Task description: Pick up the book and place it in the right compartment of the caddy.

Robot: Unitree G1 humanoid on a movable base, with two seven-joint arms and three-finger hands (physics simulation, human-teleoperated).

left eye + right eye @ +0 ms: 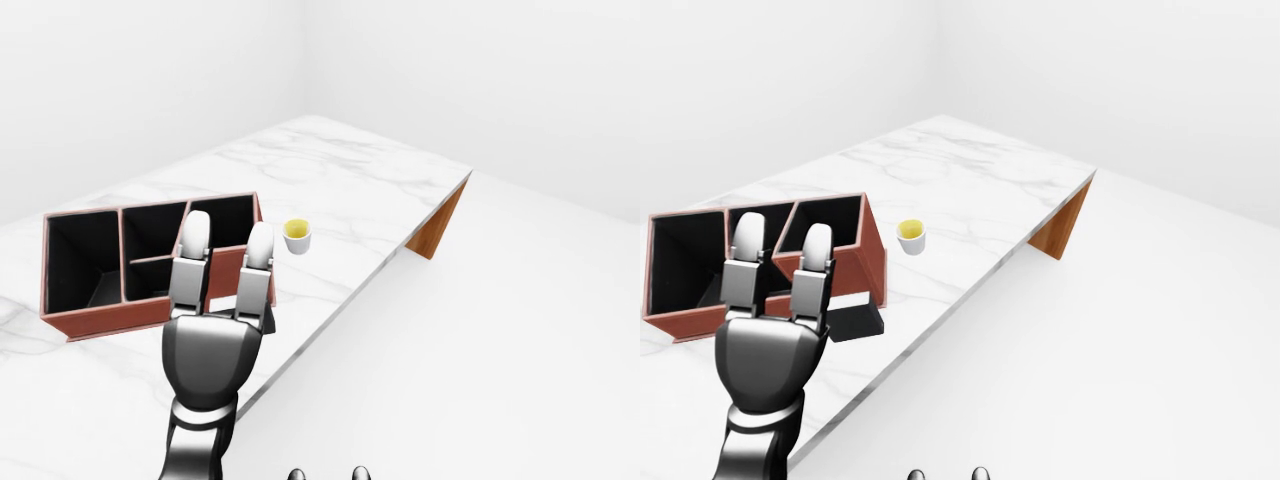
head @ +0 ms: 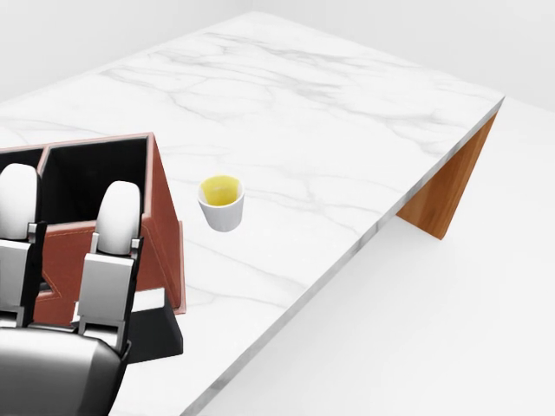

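Observation:
The caddy point(image 1: 100, 318) is a red-brown box with black compartments on the white marble table point(image 1: 330, 170), at the left of the left-eye view. The book point(image 1: 856, 322) is a flat black thing with a white page edge. It lies on the table against the caddy's lower right corner, and it also shows in the head view point(image 2: 159, 334). My left hand point(image 1: 230, 235) is raised between the camera and the caddy, its back toward me and its fingers point(image 1: 193, 250) straight and open. It holds nothing. It hides part of the caddy's right compartment. My right hand is not in view.
A small white cup point(image 1: 297, 235) with yellow contents stands on the table just right of the caddy. The table's edge runs diagonally to a wooden side panel point(image 1: 440, 228) at the right. White floor lies to the right.

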